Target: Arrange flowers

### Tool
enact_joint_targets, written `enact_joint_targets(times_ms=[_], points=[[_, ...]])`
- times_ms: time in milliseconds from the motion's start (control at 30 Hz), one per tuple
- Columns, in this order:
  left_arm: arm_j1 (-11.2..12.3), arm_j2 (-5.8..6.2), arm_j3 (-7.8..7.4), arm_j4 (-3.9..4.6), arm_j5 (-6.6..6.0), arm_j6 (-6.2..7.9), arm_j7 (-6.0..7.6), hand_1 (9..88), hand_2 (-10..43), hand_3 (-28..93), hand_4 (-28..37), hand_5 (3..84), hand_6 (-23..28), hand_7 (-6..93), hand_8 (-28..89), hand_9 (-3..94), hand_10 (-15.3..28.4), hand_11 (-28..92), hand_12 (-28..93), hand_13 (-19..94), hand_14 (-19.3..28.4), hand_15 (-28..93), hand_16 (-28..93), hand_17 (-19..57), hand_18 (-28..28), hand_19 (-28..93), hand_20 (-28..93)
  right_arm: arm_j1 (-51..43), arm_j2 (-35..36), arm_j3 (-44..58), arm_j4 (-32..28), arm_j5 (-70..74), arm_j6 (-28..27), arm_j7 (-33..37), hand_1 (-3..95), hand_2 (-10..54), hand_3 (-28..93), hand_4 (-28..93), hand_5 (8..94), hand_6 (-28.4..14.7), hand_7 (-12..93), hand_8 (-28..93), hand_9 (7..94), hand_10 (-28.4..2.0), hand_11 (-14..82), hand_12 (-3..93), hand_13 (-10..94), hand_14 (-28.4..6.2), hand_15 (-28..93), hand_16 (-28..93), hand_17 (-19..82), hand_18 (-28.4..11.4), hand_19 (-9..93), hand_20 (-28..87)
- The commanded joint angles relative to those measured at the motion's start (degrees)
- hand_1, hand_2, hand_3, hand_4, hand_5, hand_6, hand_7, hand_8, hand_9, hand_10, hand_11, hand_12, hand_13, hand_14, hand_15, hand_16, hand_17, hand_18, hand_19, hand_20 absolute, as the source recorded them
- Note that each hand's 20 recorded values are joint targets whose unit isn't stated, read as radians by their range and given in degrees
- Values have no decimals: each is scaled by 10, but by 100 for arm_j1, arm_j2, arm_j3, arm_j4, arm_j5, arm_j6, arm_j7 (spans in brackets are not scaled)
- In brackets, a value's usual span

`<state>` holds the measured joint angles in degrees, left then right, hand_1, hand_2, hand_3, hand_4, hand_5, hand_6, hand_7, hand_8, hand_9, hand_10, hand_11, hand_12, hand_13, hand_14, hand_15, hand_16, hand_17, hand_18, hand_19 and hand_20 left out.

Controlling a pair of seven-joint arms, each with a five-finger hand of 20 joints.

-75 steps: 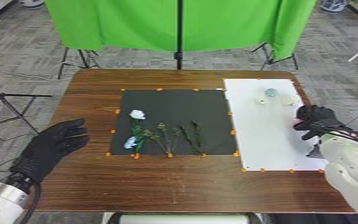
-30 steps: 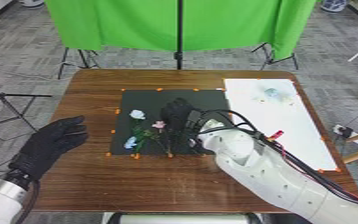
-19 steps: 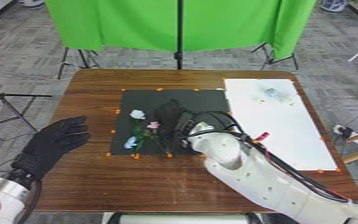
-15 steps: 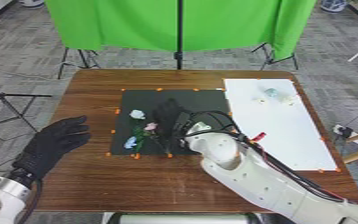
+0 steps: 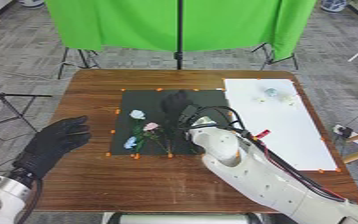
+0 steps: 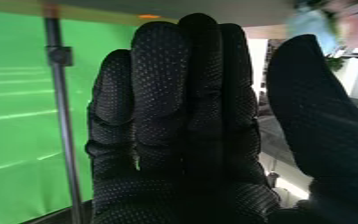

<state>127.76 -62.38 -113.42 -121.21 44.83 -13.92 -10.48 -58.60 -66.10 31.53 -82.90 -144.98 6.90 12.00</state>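
Black mat: white flower, pink flower, blue flower. White sheet: small pale blooms, details unclear. Right hand over mat, fingers straight, thumb apart, obscuring part. Left hand relaxed, beside mat.

So the table has a mat left of centre and a sheet on the right, edges almost meeting. On the mat's left part there are three flowers – one far flower, one near flower, and a middle flower between those two in depth but a bit to their right. Three blooms sit at the sheet's far end. Behind the table there's a cloth backdrop – with an upright pole in front of it.
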Motion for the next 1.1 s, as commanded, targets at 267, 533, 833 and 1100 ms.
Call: enact_joint_targets(times_ms=[267, 533, 833, 1100], points=[[247, -133, -96, -62, 32, 9, 2, 250, 17, 755, -283, 319, 57, 322, -158, 262, 141, 391, 136, 193, 162, 554, -65, -95, 230, 557, 86, 447, 1263, 641, 474, 439, -328, 1291, 241, -50, 931, -272, 327, -35, 333, -197, 308, -126, 301, 199, 261, -106, 448, 108, 137, -173, 600, 261], [288, -168, -113, -89, 39, 52, 27, 251, 18, 755, -283, 318, 57, 323, -159, 262, 141, 390, 136, 193, 162, 554, -65, -95, 229, 557, 86, 313, 1773, 1021, 463, 830, -760, 1800, 219, -64, 892, -282, 264, -56, 246, -150, 251, -122, 167, 201, 210, -127, 263, 119, 44, -218, 523, 142], [262, -179, -80, -86, 48, 46, 45, 251, 18, 755, -283, 318, 57, 323, -159, 262, 141, 390, 136, 193, 162, 555, -66, -95, 229, 557, 86, 30, 2099, 1345, 399, 828, -829, 2164, 227, -85, 898, -283, 259, -64, 234, -141, 252, -133, 170, 204, 238, -126, 280, 130, 54, -214, 542, 136], [314, -154, -109, -98, 22, 104, 64, 251, 18, 754, -283, 318, 58, 322, -159, 262, 142, 392, 136, 194, 162, 555, -66, -95, 229, 557, 86, -506, 2333, 1617, -24, 1044, 294, 1588, 227, -91, 894, -282, 301, -53, 257, -154, 315, -123, 237, 208, 304, -98, 357, 149, 77, -217, 566, 150]])
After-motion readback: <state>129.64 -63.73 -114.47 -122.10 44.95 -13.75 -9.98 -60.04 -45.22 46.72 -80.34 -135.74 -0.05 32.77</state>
